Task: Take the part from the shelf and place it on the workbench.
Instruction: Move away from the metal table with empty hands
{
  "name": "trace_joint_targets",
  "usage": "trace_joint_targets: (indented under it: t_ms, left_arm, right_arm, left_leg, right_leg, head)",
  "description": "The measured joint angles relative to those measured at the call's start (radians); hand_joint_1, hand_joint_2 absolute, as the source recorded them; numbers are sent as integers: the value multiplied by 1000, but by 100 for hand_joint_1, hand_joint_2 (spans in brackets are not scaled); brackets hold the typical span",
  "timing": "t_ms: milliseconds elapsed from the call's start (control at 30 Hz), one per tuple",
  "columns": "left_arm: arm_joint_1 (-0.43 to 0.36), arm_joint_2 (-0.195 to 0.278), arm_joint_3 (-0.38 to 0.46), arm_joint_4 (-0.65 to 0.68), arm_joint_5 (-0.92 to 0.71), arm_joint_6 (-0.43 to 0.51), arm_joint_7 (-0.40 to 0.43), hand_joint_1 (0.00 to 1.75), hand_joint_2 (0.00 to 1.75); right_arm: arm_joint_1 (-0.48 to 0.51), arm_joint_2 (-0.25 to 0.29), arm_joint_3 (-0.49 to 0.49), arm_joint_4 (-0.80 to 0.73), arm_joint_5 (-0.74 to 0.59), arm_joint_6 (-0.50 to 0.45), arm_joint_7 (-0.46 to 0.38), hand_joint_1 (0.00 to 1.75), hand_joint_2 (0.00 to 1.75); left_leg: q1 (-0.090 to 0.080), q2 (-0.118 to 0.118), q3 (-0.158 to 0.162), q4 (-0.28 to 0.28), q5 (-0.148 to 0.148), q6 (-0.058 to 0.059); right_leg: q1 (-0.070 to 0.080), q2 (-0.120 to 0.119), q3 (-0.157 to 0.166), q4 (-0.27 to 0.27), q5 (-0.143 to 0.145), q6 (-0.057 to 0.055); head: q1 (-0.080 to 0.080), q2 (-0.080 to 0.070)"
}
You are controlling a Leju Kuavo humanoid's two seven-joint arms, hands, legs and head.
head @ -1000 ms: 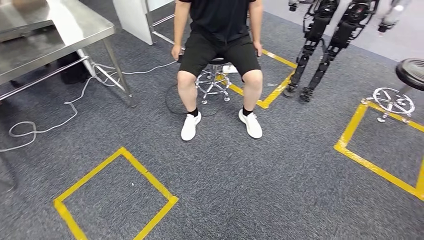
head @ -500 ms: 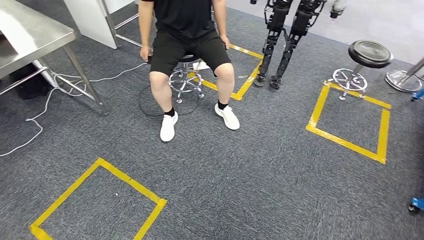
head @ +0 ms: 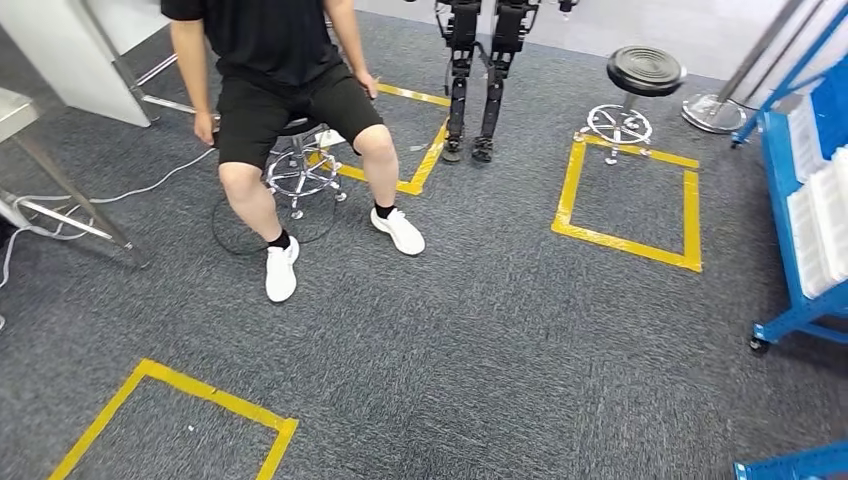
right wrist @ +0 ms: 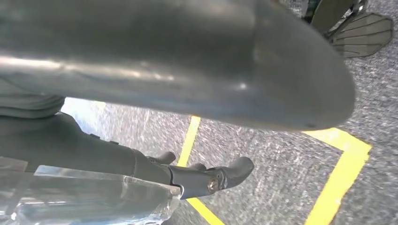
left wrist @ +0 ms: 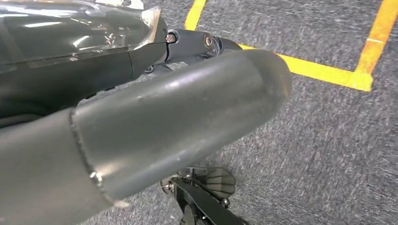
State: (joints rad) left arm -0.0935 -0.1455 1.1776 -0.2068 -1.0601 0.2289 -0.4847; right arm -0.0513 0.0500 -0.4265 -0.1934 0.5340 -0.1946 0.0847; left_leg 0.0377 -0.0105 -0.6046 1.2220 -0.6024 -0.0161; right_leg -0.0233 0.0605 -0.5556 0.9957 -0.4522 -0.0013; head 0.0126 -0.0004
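Observation:
A blue shelf (head: 785,195) stands at the right edge of the head view, with white trays or parts (head: 815,225) stacked on it; I cannot tell single parts apart. A corner of the steel workbench (head: 14,106) shows at the far left. My left hand (left wrist: 178,117) hangs over the grey carpet, thick thumb across and dark fingers (left wrist: 197,43) stretched out, holding nothing. My right hand (right wrist: 187,70) hangs the same way, its dark fingers (right wrist: 225,173) extended and empty.
A person (head: 270,60) sits on a wheeled stool (head: 300,170) at the back left. Another robot's legs (head: 478,80) stand at the back centre beside a black stool (head: 645,70). Yellow tape squares (head: 625,240) mark the carpet. A blue frame (head: 790,465) pokes in at the bottom right.
The camera has swung to the right, so the whole scene has slid left. The blue shelf has come into view at the right and the workbench has nearly left at the left.

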Motion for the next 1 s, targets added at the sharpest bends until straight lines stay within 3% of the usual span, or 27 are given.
trace_joint_targets:
  t_ms: [67,133,200,233,300,367,433,467,533,567,633,667,733,800,867,900,933,967,1000]
  left_arm:
    - [1,2,0,0,0,0,0,0,0]
    - [2,2,0,0,0,1,0,0,0]
    - [1,2,0,0,0,3,0,0,0]
    - [-1,2,0,0,0,4,0,0,0]
    - [-1,3,0,0,0,7,0,0,0]
    - [2,4,0,0,1,10,1,0,0]
    - [4,5,0,0,1,12,3,0,0]
    - [4,5,0,0,1,12,3,0,0]
    - [4,5,0,0,1,12,5,0,0]
    - [4,5,0,0,1,13,6,0,0]
    - [4,6,0,0,1,14,7,0,0]
    - [3,6,0,0,1,14,7,0,0]
    - [-1,6,0,0,0,14,7,0,0]
    - [-2,5,0,1,-2,14,7,0,0]
    - [2,6,0,1,-4,14,7,0,0]
    - [4,6,0,1,-6,14,8,0,0]
    - [6,7,0,2,-7,14,8,0,0]
    - [7,7,0,2,-8,14,10,0,0]
    - [7,8,0,1,-9,14,11,0,0]
  right_arm:
    - [-1,0,0,0,1,0,-1,0,0]
    - [-2,0,0,0,4,0,-3,0,0]
    - [1,0,0,0,6,0,-5,0,0]
    - [5,0,0,0,6,0,-6,0,0]
    - [6,2,0,0,8,0,-6,0,0]
    - [5,4,0,0,11,0,-9,0,0]
    - [6,5,0,0,14,0,-11,0,0]
    - [7,5,0,0,16,0,-12,0,0]
    - [8,5,0,0,18,0,-12,0,0]
    - [6,5,0,0,19,0,-12,0,0]
    - [3,6,0,0,20,0,-12,0,0]
    - [3,6,0,0,20,0,-12,0,0]
    - [5,5,0,0,20,0,-12,0,0]
    - [7,3,0,0,20,0,-12,0,0]
    - [6,4,0,0,20,0,-11,0,0]
    - [6,5,0,0,20,0,-10,0,0]
    - [7,7,0,0,19,0,-9,0,0]
    - [8,8,0,0,18,0,-8,0,0]
    - [9,8,0,0,18,0,-6,0,0]
  left_leg:
    - [12,-39,49,-125,61,-5]
    - [10,-62,67,-179,72,-1]
    - [0,-43,68,-185,74,17]
    - [-3,-32,72,-191,78,29]
    - [-3,-6,77,-202,89,48]
    - [-8,23,77,-203,91,53]
    - [-12,50,76,-203,90,53]
    - [-13,61,76,-202,89,52]
    - [-12,84,81,-202,85,46]
    - [-14,94,84,-202,81,40]
    - [-18,112,91,-202,74,28]
    - [-18,121,95,-204,72,22]
    - [-12,127,101,-204,66,11]
    - [-6,85,83,-153,29,3]
    - [-5,30,25,-28,-39,4]
    - [-5,18,-8,36,-64,5]
    - [-6,12,-31,76,-71,6]
    - [-6,9,-38,81,-58,8]
    - [-6,5,-26,45,-26,10]
  right_leg:
    - [2,28,-7,16,-5,9]
    - [6,50,-21,28,-9,25]
    - [5,66,-33,27,-5,42]
    - [4,58,-40,34,-8,48]
    - [4,9,-74,101,-44,46]
    - [3,-36,-137,228,-103,39]
    - [1,-46,-173,307,-127,46]
    - [-1,-50,-163,292,-116,54]
    - [-6,-80,-92,163,-69,71]
    - [-3,-102,-55,97,-46,74]
    - [6,-127,-20,32,-22,61]
    - [13,-121,-22,31,-19,51]
    - [11,-98,-22,26,-15,32]
    - [3,-77,-17,19,-9,12]
    - [3,-55,-18,17,-5,-1]
    - [6,-42,-19,17,-5,-4]
    - [10,-28,-18,18,-5,-5]
    - [12,-13,-17,18,-5,-5]
    - [13,1,-15,18,-5,-5]
  head:
    - [0,0]
    - [0,0]
    - [1,0]
    - [1,0]
    - [6,0]
    - [11,0]
    - [11,0]
    - [11,0]
    - [12,0]
    - [12,0]
    - [10,0]
    - [9,0]
    - [8,0]
    - [4,0]
    - [-2,0]
    - [-4,0]
    - [-4,0]
    - [-4,0]
    - [-4,0]
